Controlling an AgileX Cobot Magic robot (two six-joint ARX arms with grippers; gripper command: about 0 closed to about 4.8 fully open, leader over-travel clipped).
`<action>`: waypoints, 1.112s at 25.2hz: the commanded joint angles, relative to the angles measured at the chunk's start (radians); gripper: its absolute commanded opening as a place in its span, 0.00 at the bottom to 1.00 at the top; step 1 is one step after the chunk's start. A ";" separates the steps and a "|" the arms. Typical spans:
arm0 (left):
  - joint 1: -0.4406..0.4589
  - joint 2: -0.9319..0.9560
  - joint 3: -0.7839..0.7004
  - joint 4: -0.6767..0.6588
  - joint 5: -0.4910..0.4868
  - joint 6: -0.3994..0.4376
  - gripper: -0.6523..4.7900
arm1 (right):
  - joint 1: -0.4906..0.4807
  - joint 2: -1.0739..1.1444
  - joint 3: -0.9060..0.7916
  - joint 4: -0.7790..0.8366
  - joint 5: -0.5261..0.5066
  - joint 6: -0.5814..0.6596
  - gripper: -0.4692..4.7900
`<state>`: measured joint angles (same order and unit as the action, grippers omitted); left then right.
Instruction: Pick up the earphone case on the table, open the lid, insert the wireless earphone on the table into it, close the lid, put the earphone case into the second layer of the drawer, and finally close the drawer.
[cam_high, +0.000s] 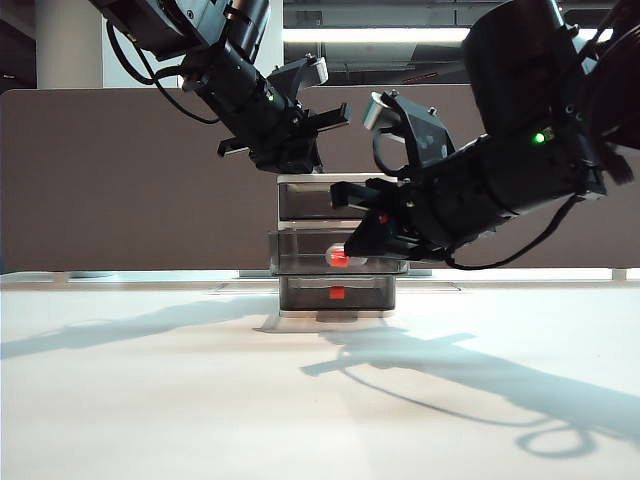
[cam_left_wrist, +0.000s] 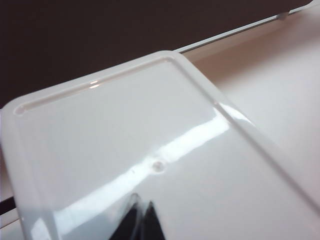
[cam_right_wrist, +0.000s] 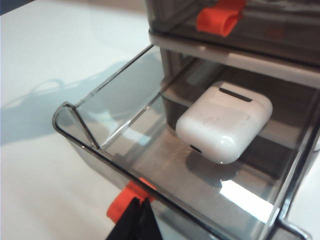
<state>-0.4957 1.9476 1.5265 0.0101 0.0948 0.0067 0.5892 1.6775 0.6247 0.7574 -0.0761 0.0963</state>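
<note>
The earphone case (cam_right_wrist: 224, 121) lies on the floor of the second layer of the drawer (cam_right_wrist: 165, 165), which stands pulled out from the drawer (cam_high: 335, 245) unit; its lid is down. In the exterior view the case itself shows faintly through the smoky front.

The right hand (cam_right_wrist: 134, 220) is pinched shut with nothing in it, its dark tips at the red tab (cam_right_wrist: 131, 197) on that tray's front edge; whether they touch the tab is hard to tell. In the exterior view it sits at about 3 o'clock from the tab.

The left hand (cam_left_wrist: 141, 220) is also shut and empty, its tips on or just over the unit's glossy white top (cam_left_wrist: 125, 150). The worktop (cam_high: 200, 400) shows only the arms' shadows; the wireless earphone cannot be made out anywhere.
</note>
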 joint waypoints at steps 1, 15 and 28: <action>-0.001 0.005 0.001 -0.024 0.003 -0.003 0.11 | -0.006 0.016 0.035 0.026 0.012 -0.001 0.08; -0.001 0.005 0.000 -0.030 0.003 -0.003 0.11 | -0.063 0.134 0.180 0.024 -0.002 -0.003 0.08; -0.001 0.005 0.000 -0.032 0.003 -0.003 0.11 | -0.086 0.204 0.291 -0.025 -0.012 -0.004 0.08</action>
<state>-0.4957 1.9476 1.5261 0.0078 0.0944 0.0067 0.5011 1.8847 0.9081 0.7166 -0.0883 0.0952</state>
